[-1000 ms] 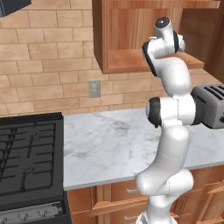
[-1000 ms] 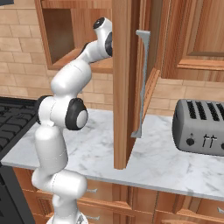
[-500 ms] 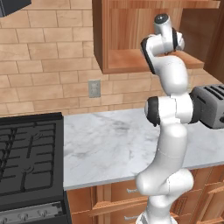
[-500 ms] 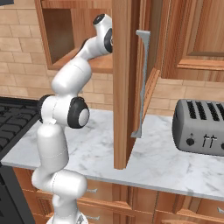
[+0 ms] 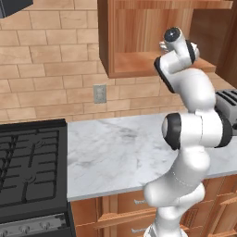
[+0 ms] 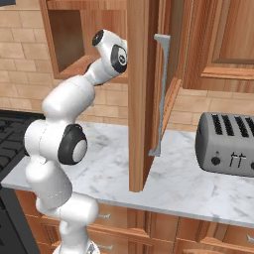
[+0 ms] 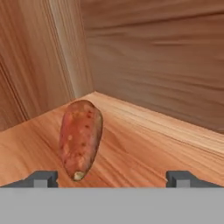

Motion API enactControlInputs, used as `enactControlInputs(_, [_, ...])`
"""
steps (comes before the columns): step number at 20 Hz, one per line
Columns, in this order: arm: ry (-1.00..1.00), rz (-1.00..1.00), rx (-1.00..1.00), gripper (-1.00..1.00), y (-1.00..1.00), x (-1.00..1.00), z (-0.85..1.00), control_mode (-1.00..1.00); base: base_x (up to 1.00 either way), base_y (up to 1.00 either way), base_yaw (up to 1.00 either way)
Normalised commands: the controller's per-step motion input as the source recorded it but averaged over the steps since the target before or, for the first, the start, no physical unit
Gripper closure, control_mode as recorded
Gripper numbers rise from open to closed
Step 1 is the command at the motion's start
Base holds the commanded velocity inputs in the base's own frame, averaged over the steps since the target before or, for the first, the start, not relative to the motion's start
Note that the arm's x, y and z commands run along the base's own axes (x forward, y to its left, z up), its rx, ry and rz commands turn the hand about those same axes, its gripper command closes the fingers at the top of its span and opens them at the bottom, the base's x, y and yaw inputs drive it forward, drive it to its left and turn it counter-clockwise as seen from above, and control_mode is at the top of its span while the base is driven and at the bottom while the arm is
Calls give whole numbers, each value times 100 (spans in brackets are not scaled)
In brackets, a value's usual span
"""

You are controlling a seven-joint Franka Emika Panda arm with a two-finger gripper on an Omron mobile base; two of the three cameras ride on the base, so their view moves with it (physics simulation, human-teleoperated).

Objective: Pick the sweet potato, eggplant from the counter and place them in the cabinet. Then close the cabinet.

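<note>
Left base view — the white arm reaches up into the open cabinet (image 5: pixel 139 65); the marble counter (image 5: pixel 115 152) lies beside the black stove (image 5: pixel 28 166).

Right base view — the cabinet door (image 6: pixel 141 99) stands swung out, its bar handle (image 6: pixel 161 94) facing the toaster (image 6: pixel 225 144).

Hand view — the sweet potato (image 7: pixel 81 138) lies on the cabinet's wooden floor near the back corner. The gripper (image 7: pixel 111 178) has its fingers (image 7: pixel 41 178) spread wide, pinching nothing — the potato's near end sits between them, closer to the one at the left of the view.

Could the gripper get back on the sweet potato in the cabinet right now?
Probably yes: the sweet potato lies on the cabinet shelf just ahead of the open gripper, left of centre, with nothing between.
</note>
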Motion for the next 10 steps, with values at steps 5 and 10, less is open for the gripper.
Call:
enactControlInputs(5, [-34,0,-6,-100,0,-100,2,-100,0,0,0])
enactControlInputs(10, [-10,0,4,-100,0,-100,54,-100,0,0,0])
